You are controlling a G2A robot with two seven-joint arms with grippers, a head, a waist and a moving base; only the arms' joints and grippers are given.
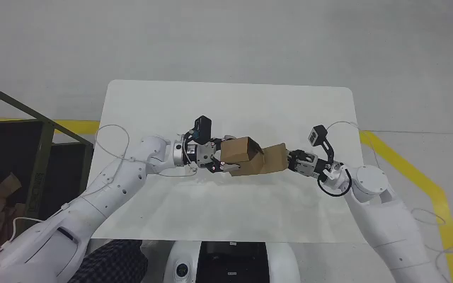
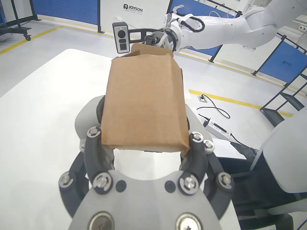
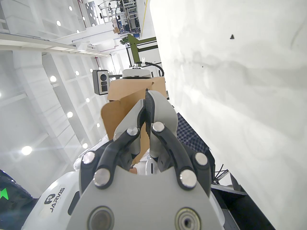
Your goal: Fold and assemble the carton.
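A brown cardboard carton (image 1: 253,156) hangs above the middle of the white table (image 1: 141,106), held between both arms. My left gripper (image 1: 218,158) is shut on the carton's folded body (image 2: 144,101), one finger on each side wall. My right gripper (image 1: 291,160) is shut on a thin flap (image 3: 115,113) at the carton's other end, its fingers (image 3: 158,106) pressed together over the cardboard edge. From the left wrist view the right gripper (image 2: 156,41) shows behind the carton's far end. The carton's open end toward the left wrist shows a pale inner edge.
The table's far half and front strip are bare. Yellow floor tape (image 1: 396,152) runs past the table's right side. A dark green frame with boxes (image 1: 28,163) stands off the table's left edge. Cables and a power unit (image 2: 217,128) lie on the floor beside the table.
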